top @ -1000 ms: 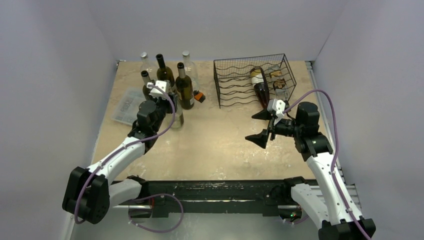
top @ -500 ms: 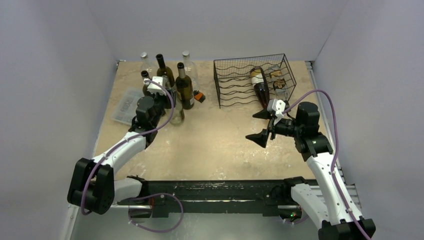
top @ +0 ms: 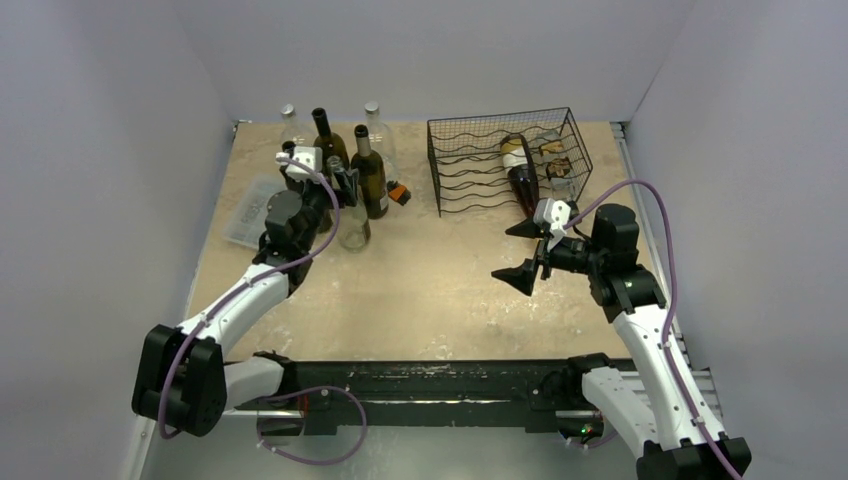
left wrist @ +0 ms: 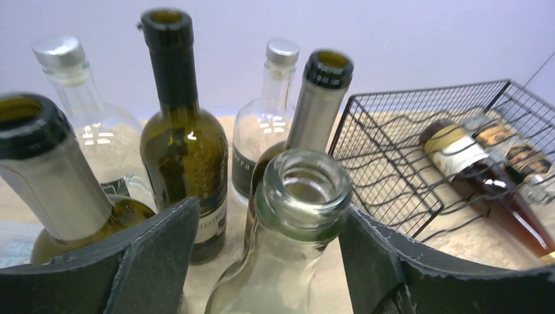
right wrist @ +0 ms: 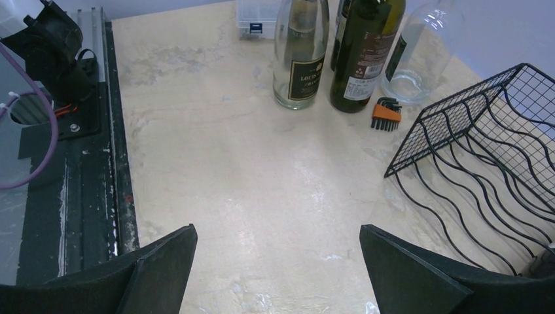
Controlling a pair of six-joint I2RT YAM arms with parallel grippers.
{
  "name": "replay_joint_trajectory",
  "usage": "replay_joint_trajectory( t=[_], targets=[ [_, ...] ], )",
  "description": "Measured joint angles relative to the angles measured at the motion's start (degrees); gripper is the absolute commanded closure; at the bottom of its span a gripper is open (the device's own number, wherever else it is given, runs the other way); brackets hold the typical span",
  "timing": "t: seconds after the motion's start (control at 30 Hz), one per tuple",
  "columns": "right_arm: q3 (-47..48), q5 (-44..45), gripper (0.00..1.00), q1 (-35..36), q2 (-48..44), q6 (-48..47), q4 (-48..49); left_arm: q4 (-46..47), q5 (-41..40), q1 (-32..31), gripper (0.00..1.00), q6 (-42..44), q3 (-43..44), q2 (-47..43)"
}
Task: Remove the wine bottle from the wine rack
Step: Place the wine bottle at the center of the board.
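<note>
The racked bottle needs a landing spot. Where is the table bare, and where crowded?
Bare: the middle of the table, bordered by the standing bottles, the wine rack, the right hand and the near rail. Crowded: the far-left corner, bottles packed around the left hand.

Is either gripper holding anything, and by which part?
Nothing is held. The left gripper stands open around the neck of the clear bottle, gaps on both sides; the right gripper is open and empty.
</note>
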Motion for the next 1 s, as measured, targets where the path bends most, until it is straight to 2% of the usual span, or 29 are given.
replay_joint_trajectory(
  t=[0.27,0.43,0.77,1.0],
  targets=[
    [0.00,0.83,0.01,0.00,0.00,-0.55,-0.24,-1.97,0.22,0.00,0.00,-1.97,2.36,-5.46],
    [0.00,1.33,0.01,0.00,0.00,-0.94,-0.39,-7.32,1.88,0.02,0.00,-3.02,3.39,-10.88],
    [0.00,2.75,0.01,-0.07,0.00,-1.38,-0.39,-30.73,10.51,0.04,0.00,-7.61,13.97,-19.61],
    [0.00,3.19,0.01,-0.87,0.02,-1.40,-0.39,-44.02,18.38,0.04,0.00,-9.99,16.70,-23.58]
  ],
)
